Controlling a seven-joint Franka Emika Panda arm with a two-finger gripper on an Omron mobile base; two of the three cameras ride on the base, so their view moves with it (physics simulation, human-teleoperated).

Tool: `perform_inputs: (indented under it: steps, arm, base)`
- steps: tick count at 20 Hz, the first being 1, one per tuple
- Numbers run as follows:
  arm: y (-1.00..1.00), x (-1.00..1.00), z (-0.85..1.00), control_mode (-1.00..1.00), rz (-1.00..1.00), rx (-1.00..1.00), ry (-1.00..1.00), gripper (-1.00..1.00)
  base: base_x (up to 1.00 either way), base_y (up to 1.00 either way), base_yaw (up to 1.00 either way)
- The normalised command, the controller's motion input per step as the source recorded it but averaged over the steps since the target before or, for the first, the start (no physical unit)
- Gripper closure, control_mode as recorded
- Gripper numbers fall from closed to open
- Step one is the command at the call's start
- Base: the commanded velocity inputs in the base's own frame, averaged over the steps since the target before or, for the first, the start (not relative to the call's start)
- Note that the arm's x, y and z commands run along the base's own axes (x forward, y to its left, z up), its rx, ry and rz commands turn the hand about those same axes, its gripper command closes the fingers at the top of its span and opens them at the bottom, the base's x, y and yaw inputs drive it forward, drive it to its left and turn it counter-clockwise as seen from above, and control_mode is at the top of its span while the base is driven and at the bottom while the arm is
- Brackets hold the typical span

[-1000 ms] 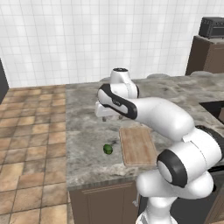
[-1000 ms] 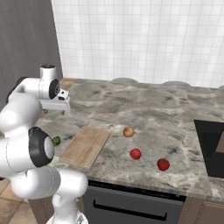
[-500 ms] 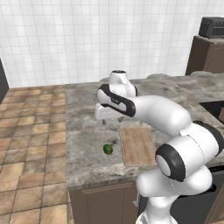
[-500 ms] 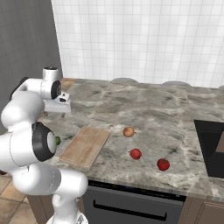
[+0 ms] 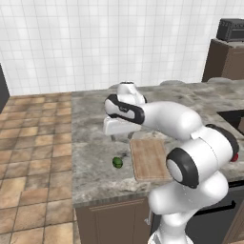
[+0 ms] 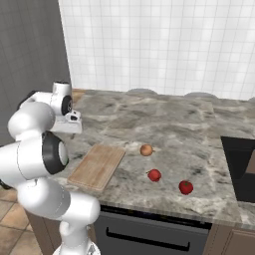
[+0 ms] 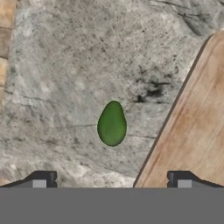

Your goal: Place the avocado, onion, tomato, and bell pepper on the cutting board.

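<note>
The dark green avocado [image 5: 117, 162] lies on the grey stone counter, just left of the wooden cutting board [image 5: 150, 157]. My gripper [image 5: 121, 137] hangs open above the counter, a little behind the avocado and well clear of it. Looking down from the hand, the avocado [image 7: 112, 124] sits between and ahead of my two fingertips [image 7: 41, 179], with the cutting board [image 7: 197, 127] to its right. The tan onion [image 6: 146, 150], the round red tomato [image 6: 154, 175] and the red bell pepper [image 6: 186, 187] rest on the counter right of the cutting board [image 6: 97, 166].
The counter's left end drops to a tiled floor [image 5: 33, 157] close to the avocado. A dark cooktop [image 6: 239, 164] is set into the counter at the right. A white tiled wall [image 6: 164, 45] runs behind.
The hand has come down a little over the counter toward the avocado, and it has stayed open. The vegetables and the board have not moved.
</note>
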Motion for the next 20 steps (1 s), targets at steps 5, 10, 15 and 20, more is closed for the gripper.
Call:
perform_inputs:
  steps: [5, 10, 15, 20]
  arm:
    - [0.1, 0.08, -0.2, -1.0, 0.02, 0.0, 0.04, -1.0]
    - [0.03, 0.06, -0.12, -1.0, 0.01, 0.0, 0.01, -1.0]
    - [0.0, 0.06, -0.18, -1.0, 0.01, 0.0, 0.01, -1.0]
    - [0.0, 0.01, -0.22, -1.0, 0.0, 0.0, 0.03, -1.0]
  base:
    - [0.0, 0.0, 0.0]
    - [0.0, 0.0, 0.0]
    - [0.0, 0.0, 0.0]
    - [0.0, 0.0, 0.0]
